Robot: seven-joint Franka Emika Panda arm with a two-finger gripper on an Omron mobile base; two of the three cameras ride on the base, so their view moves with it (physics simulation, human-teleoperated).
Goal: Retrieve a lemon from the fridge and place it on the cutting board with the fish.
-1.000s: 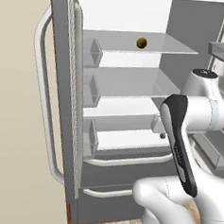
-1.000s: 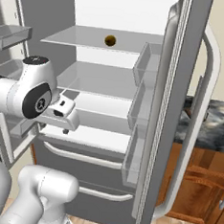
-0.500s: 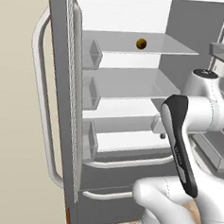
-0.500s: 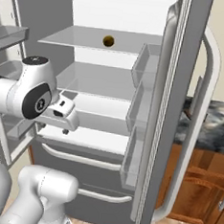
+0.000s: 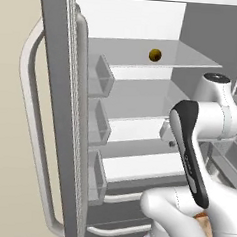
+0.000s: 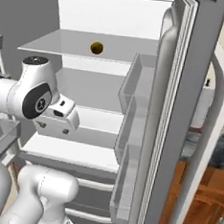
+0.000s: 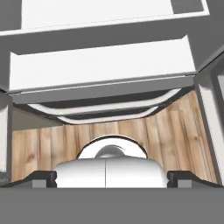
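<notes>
The fridge [image 5: 65, 117] stands open, and the lemon [image 5: 155, 55] sits alone on its upper clear shelf [image 6: 66, 50], near the front. The gripper [image 7: 112, 176], fingers spread wide and empty, points down toward the fridge's drawer handles. To reach well, the arm should lift above that shelf's front edge, then enter level. The door bins [image 6: 133, 87] crowd the fridge's right side; its middle offers room.

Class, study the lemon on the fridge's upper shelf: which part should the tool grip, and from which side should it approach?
Grip the lemon across its round middle, coming in level from the open front of the fridge. It sits alone on the clear upper shelf, so any pair of opposite sides probably suits. The shelf blocks reaching from below; room overhead looks ample.
</notes>
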